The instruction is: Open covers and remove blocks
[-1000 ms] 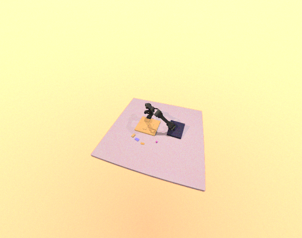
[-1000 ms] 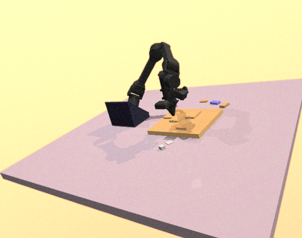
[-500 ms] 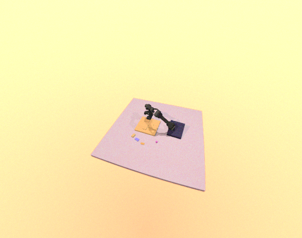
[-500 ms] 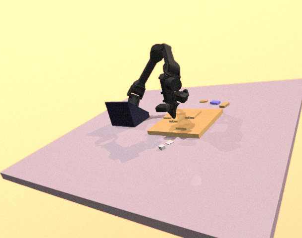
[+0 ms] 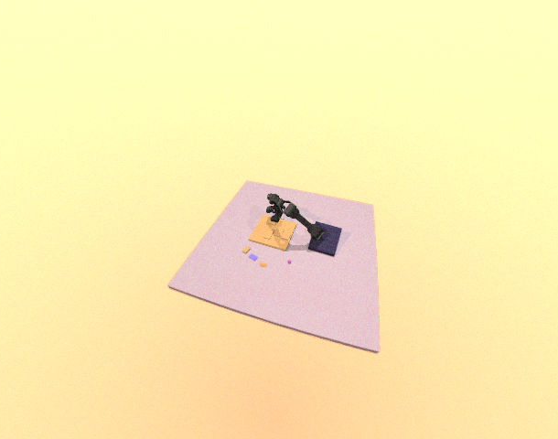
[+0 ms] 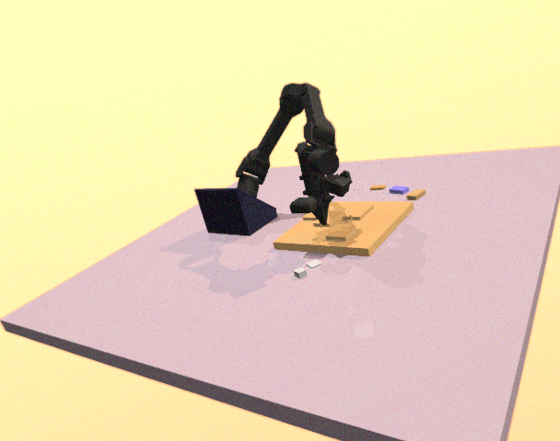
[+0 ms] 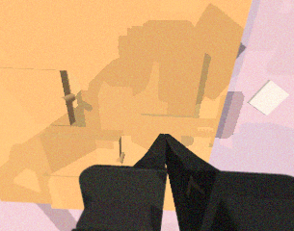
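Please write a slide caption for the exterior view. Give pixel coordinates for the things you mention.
Closed claw (image 6: pixel 323 223) (image 7: pixel 163 138) low over the orange puzzle board (image 6: pixel 389 222) (image 7: pixel 26 34) (image 5: pixel 260 233).

Orange puzzle board (image 5: pixel 260 236) (image 6: pixel 385 228) (image 7: pixel 137 48) flat on table
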Robot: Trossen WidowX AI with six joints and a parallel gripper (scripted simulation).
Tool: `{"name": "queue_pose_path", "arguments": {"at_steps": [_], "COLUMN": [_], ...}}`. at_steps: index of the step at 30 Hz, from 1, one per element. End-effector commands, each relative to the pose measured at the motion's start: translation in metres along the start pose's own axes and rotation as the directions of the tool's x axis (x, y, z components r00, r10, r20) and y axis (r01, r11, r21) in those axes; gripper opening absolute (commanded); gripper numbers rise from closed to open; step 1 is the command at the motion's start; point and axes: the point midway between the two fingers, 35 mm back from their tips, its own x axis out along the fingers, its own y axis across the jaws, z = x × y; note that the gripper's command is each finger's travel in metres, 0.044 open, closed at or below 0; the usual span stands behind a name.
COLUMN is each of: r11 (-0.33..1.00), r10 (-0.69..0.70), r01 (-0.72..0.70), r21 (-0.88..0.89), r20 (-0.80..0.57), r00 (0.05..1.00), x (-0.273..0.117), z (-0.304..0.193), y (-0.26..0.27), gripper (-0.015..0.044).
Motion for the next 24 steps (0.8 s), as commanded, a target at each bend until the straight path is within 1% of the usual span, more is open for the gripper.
{"name": "queue_pose_path", "arguments": {"at_steps": [1, 24], "r11": [1.000, 1.000], "r10": [0.004, 0.006], "r01": [-0.004, -0.006], "r21": [0.004, 0.004], "r20": [0.002, 0.001], "r00": [1.000, 1.000], "x": [0.004, 0.026], "z": [0.000, -0.001], "y": [0.000, 0.001], "gripper": [0.0000, 0.0000]}}
